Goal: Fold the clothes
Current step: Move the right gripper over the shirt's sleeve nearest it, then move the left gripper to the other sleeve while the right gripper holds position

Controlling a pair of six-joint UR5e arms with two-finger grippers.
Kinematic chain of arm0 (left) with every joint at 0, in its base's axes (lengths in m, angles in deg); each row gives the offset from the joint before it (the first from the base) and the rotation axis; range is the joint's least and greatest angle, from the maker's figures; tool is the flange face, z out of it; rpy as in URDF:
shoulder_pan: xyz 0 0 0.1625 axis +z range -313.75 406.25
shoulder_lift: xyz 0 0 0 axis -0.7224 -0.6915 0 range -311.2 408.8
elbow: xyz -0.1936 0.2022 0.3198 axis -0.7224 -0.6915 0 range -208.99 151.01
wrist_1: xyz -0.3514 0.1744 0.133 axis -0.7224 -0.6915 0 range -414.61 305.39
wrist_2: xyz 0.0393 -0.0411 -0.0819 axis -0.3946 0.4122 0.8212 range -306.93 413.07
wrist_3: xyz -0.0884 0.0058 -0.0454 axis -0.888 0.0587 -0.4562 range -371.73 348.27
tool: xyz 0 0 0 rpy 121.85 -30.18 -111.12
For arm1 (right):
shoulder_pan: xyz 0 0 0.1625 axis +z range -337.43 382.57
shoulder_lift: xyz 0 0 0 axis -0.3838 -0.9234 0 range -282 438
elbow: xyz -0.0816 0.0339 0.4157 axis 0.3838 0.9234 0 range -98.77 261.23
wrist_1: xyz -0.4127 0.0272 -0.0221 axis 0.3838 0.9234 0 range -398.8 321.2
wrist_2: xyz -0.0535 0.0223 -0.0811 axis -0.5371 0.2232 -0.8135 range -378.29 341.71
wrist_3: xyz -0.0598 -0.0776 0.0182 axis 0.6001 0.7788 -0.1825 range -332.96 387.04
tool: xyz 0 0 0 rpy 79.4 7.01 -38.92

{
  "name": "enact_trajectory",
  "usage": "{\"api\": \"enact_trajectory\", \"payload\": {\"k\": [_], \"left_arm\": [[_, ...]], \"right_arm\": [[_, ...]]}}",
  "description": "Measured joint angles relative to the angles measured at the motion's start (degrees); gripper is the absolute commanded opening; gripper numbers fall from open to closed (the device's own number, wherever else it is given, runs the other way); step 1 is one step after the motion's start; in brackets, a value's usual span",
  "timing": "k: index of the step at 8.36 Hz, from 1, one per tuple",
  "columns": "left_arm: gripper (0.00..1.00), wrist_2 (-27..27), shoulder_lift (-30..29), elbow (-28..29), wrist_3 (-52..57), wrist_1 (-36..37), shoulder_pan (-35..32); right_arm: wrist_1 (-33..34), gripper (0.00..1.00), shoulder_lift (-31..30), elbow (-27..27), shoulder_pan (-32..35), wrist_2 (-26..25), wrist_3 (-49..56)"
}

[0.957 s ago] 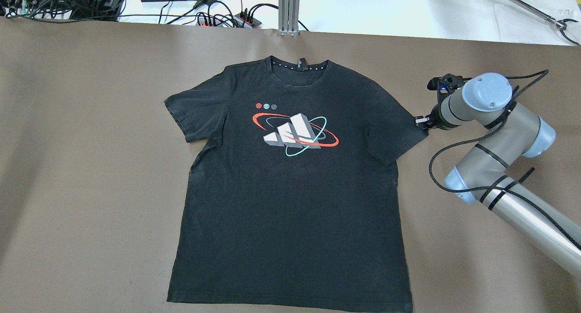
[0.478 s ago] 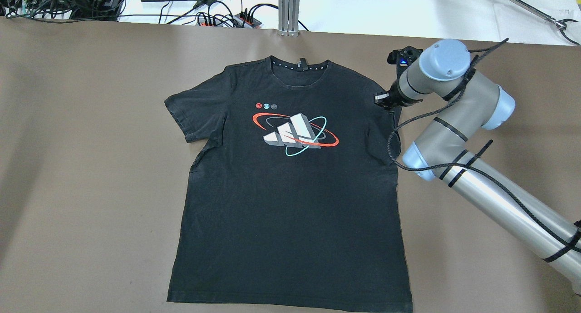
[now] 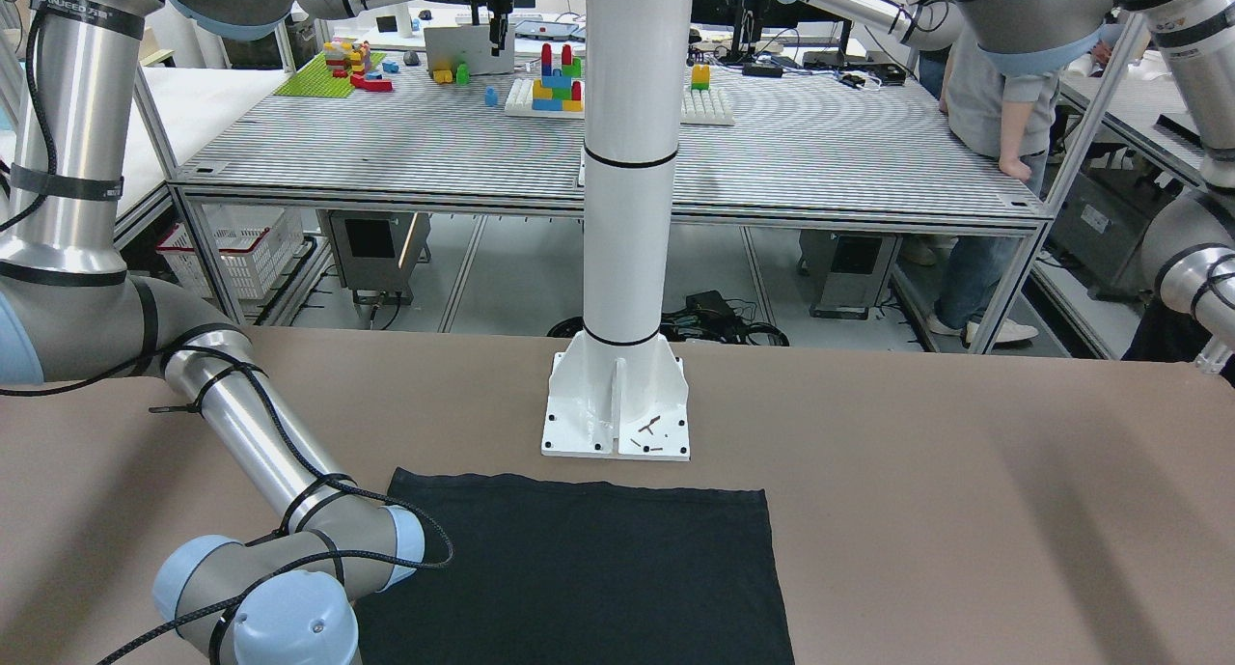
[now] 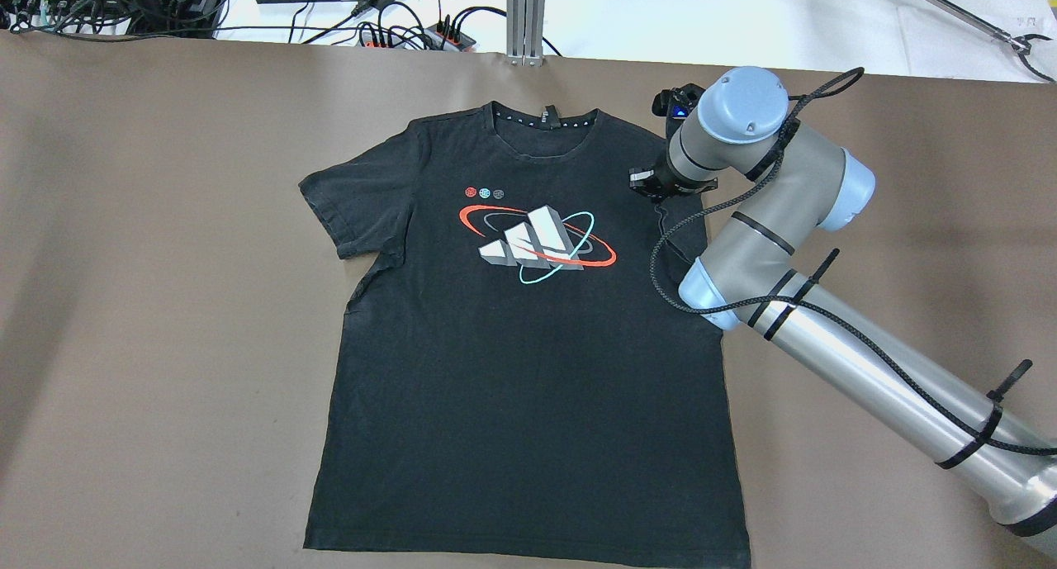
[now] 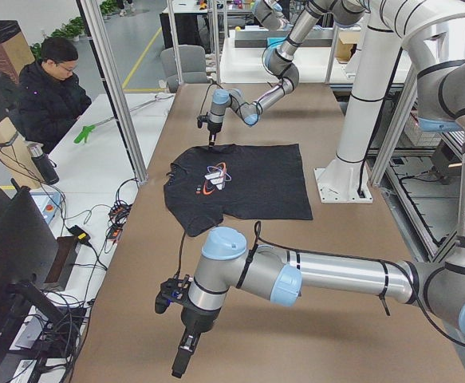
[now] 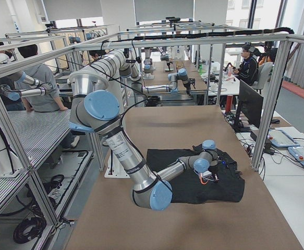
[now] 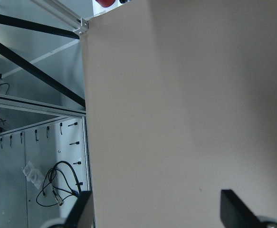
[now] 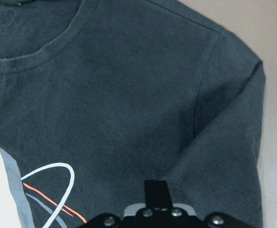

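Observation:
The clothes are one black T-shirt (image 4: 512,371) with a red, teal and grey logo. It lies flat, front up, on the brown table (image 4: 165,305), collar at the far side. My right gripper (image 4: 646,182) is over the shirt's right chest, shut on the right sleeve (image 8: 228,142), which is drawn in over the body. In the right wrist view the shut fingertips (image 8: 156,187) meet the sleeve's edge. The arm hides the sleeve in the overhead view. My left gripper (image 7: 159,209) is open and empty over bare table at the left end (image 5: 183,359), far from the shirt.
The white column base (image 3: 617,404) stands at the near edge behind the shirt's hem (image 3: 579,496). Cables and power strips (image 4: 413,32) lie beyond the far edge, by an aluminium post (image 4: 526,16). A person (image 5: 53,88) sits off the far side.
My right gripper has moved left and away from me, from the sleeve's outer corner to over the shirt's chest, drawing the sleeve inward with it. The shirt's body has not moved.

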Motion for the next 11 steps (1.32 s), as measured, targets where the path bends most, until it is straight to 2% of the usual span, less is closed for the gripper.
{"api": "enact_trajectory", "payload": {"k": [2, 4, 6, 9, 11], "left_arm": [[0.94, 1.0, 0.0, -0.1, -0.2, -0.2, 0.2], [0.94, 10.2, -1.3, -0.1, -5.4, -2.6, 2.7], [0.91, 15.6, -7.3, 1.2, -17.5, -4.6, 11.0], [0.83, 16.3, -21.7, 10.7, -30.1, -6.8, 23.9], [0.76, 16.2, -27.0, 19.0, -32.3, -13.4, 28.2]], "right_arm": [[-0.3, 0.94, -0.2, -0.4, -0.9, 0.0, -0.5], [-0.5, 0.94, -0.4, -2.3, -2.0, 0.0, -2.0], [-0.7, 0.94, -0.9, -3.6, -2.2, -0.1, -2.4], [-0.3, 0.94, -5.2, -9.1, -2.2, -0.1, -2.5], [-0.1, 0.94, -6.9, -11.0, -2.0, 0.0, -2.4]]}}
